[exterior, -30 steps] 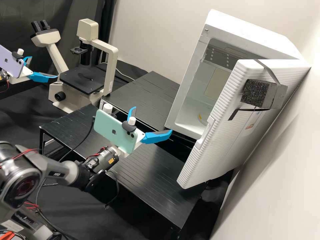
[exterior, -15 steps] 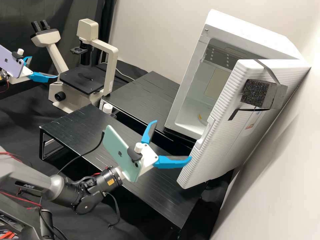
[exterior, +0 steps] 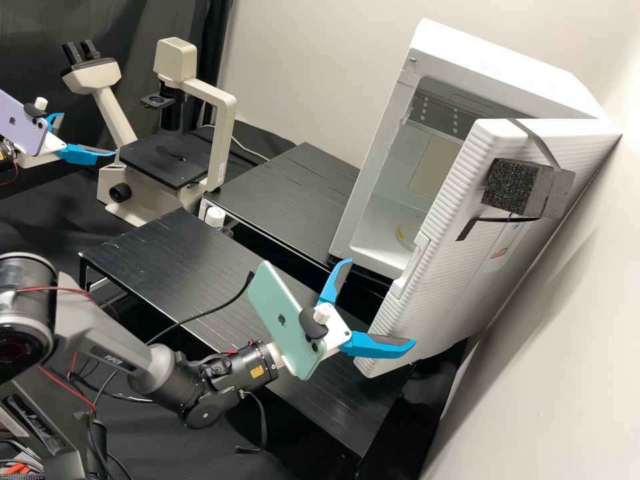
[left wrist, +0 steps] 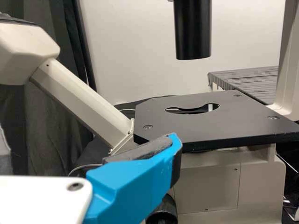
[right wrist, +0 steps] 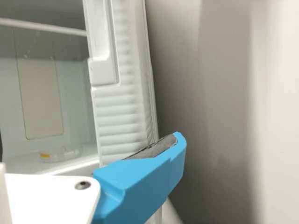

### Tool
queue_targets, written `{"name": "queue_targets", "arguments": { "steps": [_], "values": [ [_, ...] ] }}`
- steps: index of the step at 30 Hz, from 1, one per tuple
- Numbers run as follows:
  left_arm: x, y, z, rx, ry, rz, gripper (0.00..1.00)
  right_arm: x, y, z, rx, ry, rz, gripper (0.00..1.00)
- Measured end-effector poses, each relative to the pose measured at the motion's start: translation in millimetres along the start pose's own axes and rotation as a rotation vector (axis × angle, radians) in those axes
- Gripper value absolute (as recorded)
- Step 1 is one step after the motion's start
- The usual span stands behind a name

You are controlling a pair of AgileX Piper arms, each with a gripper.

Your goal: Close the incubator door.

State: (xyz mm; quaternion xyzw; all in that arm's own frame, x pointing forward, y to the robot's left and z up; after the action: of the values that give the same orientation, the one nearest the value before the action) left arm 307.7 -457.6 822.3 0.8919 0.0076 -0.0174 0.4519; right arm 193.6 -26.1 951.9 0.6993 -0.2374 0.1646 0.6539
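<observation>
Beside right claw [exterior: 379, 303], incubator door [exterior: 453, 300] is showing ribbed, plastic-like face; farther off, block [exterior: 510, 187] is looking rough, foamy.

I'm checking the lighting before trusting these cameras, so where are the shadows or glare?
High view: top of the boxy white incubator brightly lit, soft shadow on the pale wall beside its ribbed white door; right wrist view: broad dark shadow along that wall; left wrist view: little glare on the flat black microscope stage.

In the high view, dark logos [exterior: 281, 321] mark the green phone [exterior: 270, 290] and the purple phone [exterior: 30, 137]; pale lettering [exterior: 112, 360] runs along the right arm [exterior: 100, 333], and a label [exterior: 505, 245] on the incubator door [exterior: 440, 300] carries small red print.
</observation>
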Motion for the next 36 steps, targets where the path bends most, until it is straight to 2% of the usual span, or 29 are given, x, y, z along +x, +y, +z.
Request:
{"name": "queue_targets", "arguments": {
  "steps": [6, 11, 13, 20, 24, 27, 29, 33, 36],
  "values": [
    [0.0, 0.0, 0.0, 0.000, 0.000, 0.000, 1.00, 14.5, -2.6, 3.8, 0.001, -0.036, 0.003, 1.00],
    [0.0, 0.0, 0.0, 0.000, 0.000, 0.000, 1.00, 15.2, -6.1, 1.9, 0.021, -0.037, 0.001, 1.00],
    [0.0, 0.0, 0.0, 0.000, 0.000, 0.000, 1.00, 15.4, -8.1, 0.4, 0.037, -0.032, -0.007, 1.00],
    [0.0, 0.0, 0.0, 0.000, 0.000, 0.000, 1.00, 15.6, -12.8, -6.8, 0.145, -0.004, -0.033, 1.00],
    [0.0, 0.0, 0.0, 0.000, 0.000, 0.000, 1.00, 16.7, -19.7, -15.6, 0.195, 0.015, -0.081, 1.00],
    [0.0, 0.0, 0.0, 0.000, 0.000, 0.000, 1.00, 17.4, -27.8, -25.2, 0.207, 0.043, -0.136, 1.00],
    [0.0, 0.0, 0.0, 0.000, 0.000, 0.000, 1.00, 19.2, -32.0, -32.6, 0.205, 0.073, -0.171, 1.00],
    [0.0, 0.0, 0.0, 0.000, 0.000, 0.000, 1.00, 26.3, -42.6, -54.0, 0.171, 0.171, -0.256, 1.00],
    [0.0, 0.0, 0.0, 0.000, 0.000, 0.000, 1.00, 27.6, -47.4, -63.0, 0.149, 0.210, -0.272, 1.00]
  ]
}}
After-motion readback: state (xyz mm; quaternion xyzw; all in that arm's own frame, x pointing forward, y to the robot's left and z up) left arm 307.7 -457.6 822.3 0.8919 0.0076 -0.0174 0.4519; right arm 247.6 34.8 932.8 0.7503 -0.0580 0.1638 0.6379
